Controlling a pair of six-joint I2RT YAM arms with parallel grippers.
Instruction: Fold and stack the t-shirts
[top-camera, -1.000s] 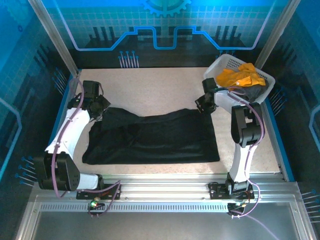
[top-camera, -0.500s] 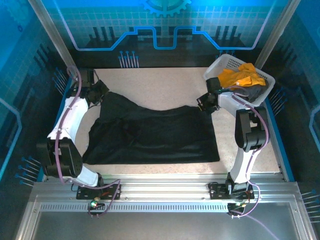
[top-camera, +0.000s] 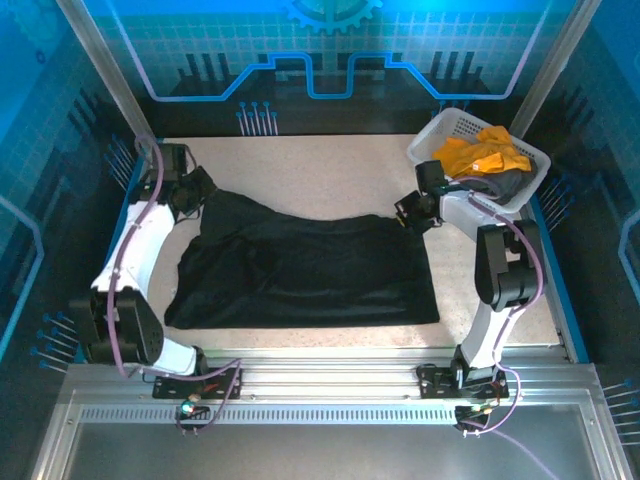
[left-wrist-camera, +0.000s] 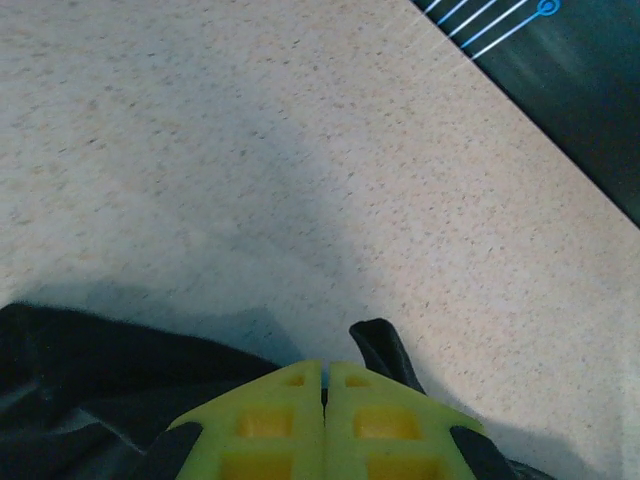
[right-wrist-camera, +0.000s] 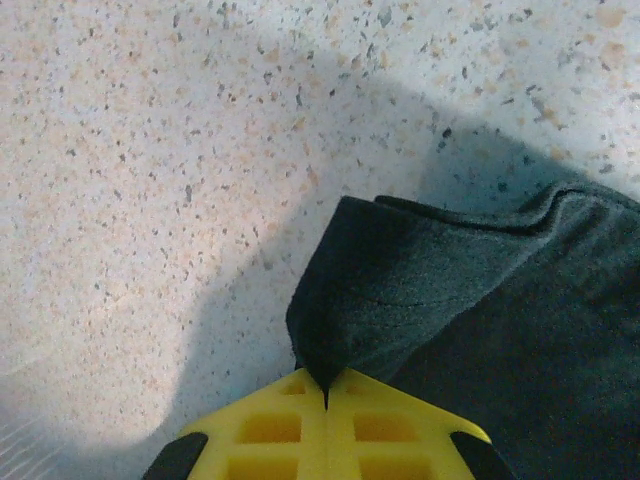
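We see the black t-shirt (top-camera: 310, 270) spread across the middle of the speckled worktop (top-camera: 320, 165), its near hem running along the near edge and its far edge sagging between two lifted corners. The left tool (top-camera: 200, 193) sits at the shirt's far-left corner, close to the worktop's left edge. In its wrist view, the left tool (left-wrist-camera: 324, 385) has its yellow fingers (left-wrist-camera: 265, 425) pressed together, with black cloth (left-wrist-camera: 90, 380) bunched at both sides of the tips, so we read it as clamped on the shirt. The right tool (top-camera: 409, 213) holds the far-right corner. In its wrist view, the right tool (right-wrist-camera: 325, 390) shows its fingers closed on a pointed fold of the dark fabric (right-wrist-camera: 420, 300). The white lattice basket (top-camera: 447, 126) stands tilted at the far-right corner of the worktop, just beyond the right tool. The orange-yellow t-shirt (top-camera: 485, 150) lies crumpled inside it, with the dark grey t-shirt (top-camera: 507, 186) lying within its near rim.
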